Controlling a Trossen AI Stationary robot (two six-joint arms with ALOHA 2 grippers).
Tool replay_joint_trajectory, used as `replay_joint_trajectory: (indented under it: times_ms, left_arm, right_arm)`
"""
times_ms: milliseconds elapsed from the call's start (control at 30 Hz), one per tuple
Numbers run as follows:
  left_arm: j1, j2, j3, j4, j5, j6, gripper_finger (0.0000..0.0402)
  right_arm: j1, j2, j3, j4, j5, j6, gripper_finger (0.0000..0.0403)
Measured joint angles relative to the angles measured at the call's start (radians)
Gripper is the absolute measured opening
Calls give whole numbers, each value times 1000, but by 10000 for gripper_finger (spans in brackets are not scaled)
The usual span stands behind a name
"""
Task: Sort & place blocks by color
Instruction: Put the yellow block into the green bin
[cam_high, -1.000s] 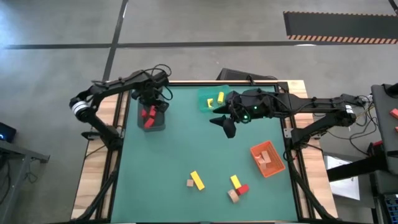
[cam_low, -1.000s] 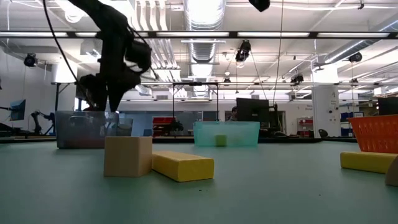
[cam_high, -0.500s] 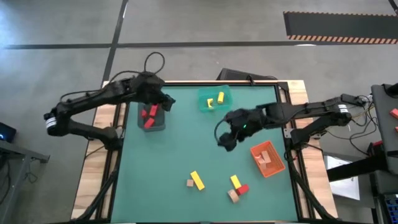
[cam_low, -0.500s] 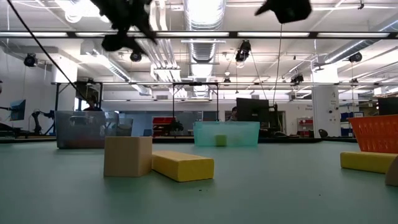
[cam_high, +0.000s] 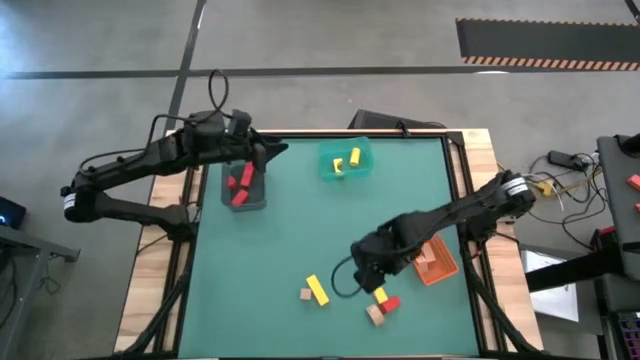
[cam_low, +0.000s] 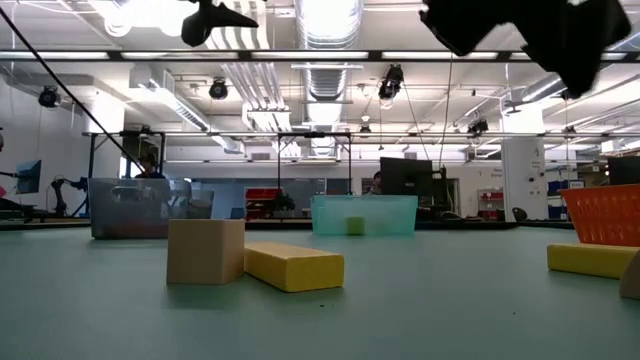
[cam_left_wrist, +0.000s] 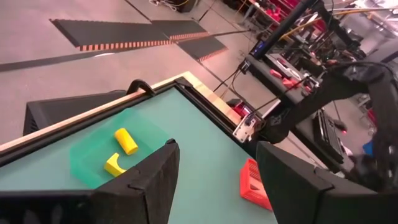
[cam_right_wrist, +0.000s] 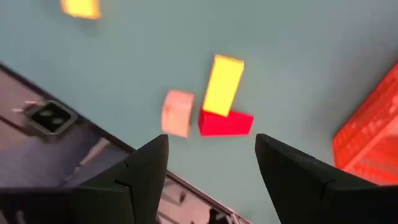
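Note:
Both grippers are open and hold nothing. My left gripper (cam_high: 272, 151) (cam_left_wrist: 214, 180) hangs high over the far-left corner, above the grey bin (cam_high: 243, 190) that holds red blocks (cam_high: 238, 184), and points nearly level toward the teal bin (cam_high: 343, 160). My right gripper (cam_high: 358, 268) (cam_right_wrist: 211, 180) slants down above a near cluster lying on the mat: a yellow bar (cam_right_wrist: 224, 84), a red block (cam_right_wrist: 225, 122) and a rounded tan block (cam_right_wrist: 177, 112). Left of them lie another yellow bar (cam_high: 317, 289) and a tan cube (cam_high: 304, 294).
The teal bin holds two yellow blocks (cam_left_wrist: 119, 152). The orange bin (cam_high: 432, 258) with tan blocks stands just right of my right arm, near the table's right edge. The green mat between the bins lies open.
My left gripper has risen out of the grey bin and tipped from pointing down to nearly level. My right gripper has swung from beside the teal bin toward the table's near edge, sunk and tipped downward over the near block cluster. No block has moved.

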Motion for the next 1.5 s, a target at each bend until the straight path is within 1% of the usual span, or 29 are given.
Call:
replay_joint_trajectory:
  times_ms: [200,500,633,800,1100,1200,1333,1500]
  left_arm:
    - [0,16,0,0,0,0,199]
    - [0,32,0,0,0,1,199]
    - [0,31,0,0,0,2,199]
    - [0,29,-1,0,1,2,199]
    - [0,27,-1,0,1,2,199]
    - [0,28,-1,0,1,13,199]
    - [0,28,-1,0,1,22,199]
    - [0,27,-1,0,1,23,199]
  right_arm:
    - [49,108,0,-3,-1,13,231]
    - [52,249,0,5,6,-99,231]
    - [52,293,0,21,4,-119,231]
    - [51,322,0,55,-30,-126,230]
    - [52,319,-1,80,-34,-93,230]
    - [52,319,-1,113,-24,-90,230]
    - [52,323,-1,136,-22,-91,211]
    - [49,324,-1,136,-19,-90,151]
